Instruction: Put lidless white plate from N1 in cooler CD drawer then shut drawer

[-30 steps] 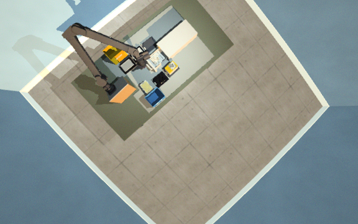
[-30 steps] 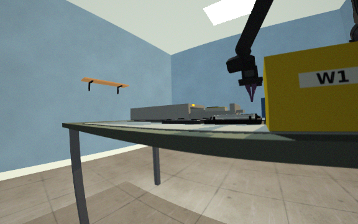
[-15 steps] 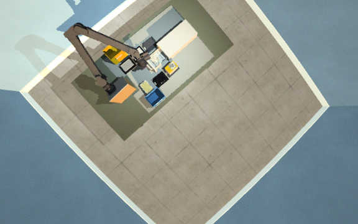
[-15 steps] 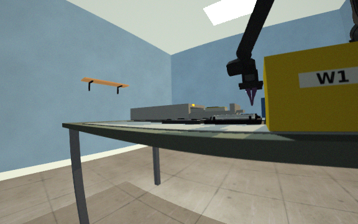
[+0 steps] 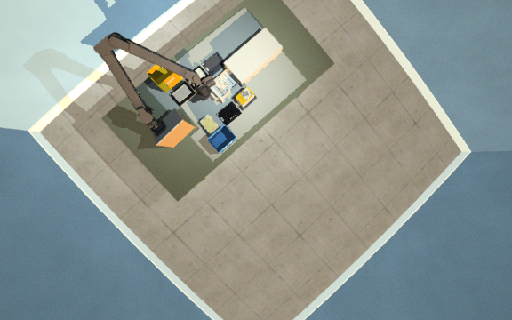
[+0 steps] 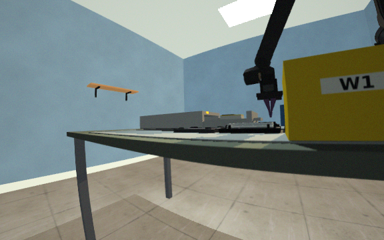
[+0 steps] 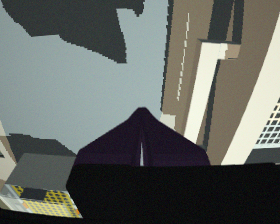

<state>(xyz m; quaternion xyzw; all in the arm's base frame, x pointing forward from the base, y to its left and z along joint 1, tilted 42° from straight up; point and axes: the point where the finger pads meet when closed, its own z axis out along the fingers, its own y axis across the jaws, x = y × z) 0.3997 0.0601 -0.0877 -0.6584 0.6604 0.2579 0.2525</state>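
Observation:
The cream cooler CD (image 5: 253,54) (image 6: 207,113) stands at the back of the bench, and its lamp glows amber. The white plate (image 5: 224,84) with a grid of wells lies just in front of the cooler, in what looks like the pulled-out drawer. Its well grid shows at the right edge of the wrist view (image 7: 276,123), next to a cream bar (image 7: 203,90). My gripper (image 5: 204,85) (image 6: 271,108) hangs just beside the drawer on the base side, fingers pointing down, a little above the bench. The fingers are shut with nothing between them (image 7: 141,144).
The yellow bin W1 (image 5: 164,77) (image 6: 343,93) stands near the arm. A black-framed nest (image 5: 182,93) lies beside the gripper. A yellow tip box (image 5: 244,96), a black box (image 5: 229,113), a pale plate (image 5: 208,124) and a blue bin (image 5: 221,139) stand along the front.

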